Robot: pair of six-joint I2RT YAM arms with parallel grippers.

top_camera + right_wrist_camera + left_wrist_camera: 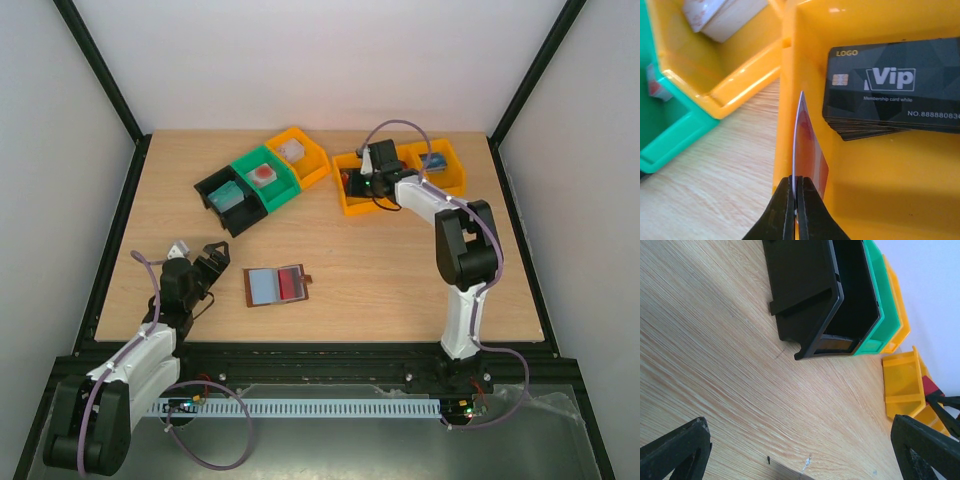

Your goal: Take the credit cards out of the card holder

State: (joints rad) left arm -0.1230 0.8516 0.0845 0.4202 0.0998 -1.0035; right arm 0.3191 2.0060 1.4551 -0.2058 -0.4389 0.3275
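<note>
The card holder [276, 287] lies open on the table, left of centre, with a pale blue-grey left half and a snap tab on the right. A red credit card [292, 283] shows in its right half. My left gripper [205, 262] is open and empty to the left of the holder, with its fingers [676, 450] wide apart over bare wood. My right gripper [796, 182] is shut on a red credit card [809, 145], seen edge-on. It holds the card above an orange bin [865, 200], near the bin's left wall. In the top view this gripper [364, 178] is over that bin [348, 202].
A stack of black VIP cards [887, 87] lies in the same orange bin. A second orange bin [436, 165] adjoins it on the right. Black [222, 197], green [266, 178] and orange [300, 155] bins stand in a row at the back left.
</note>
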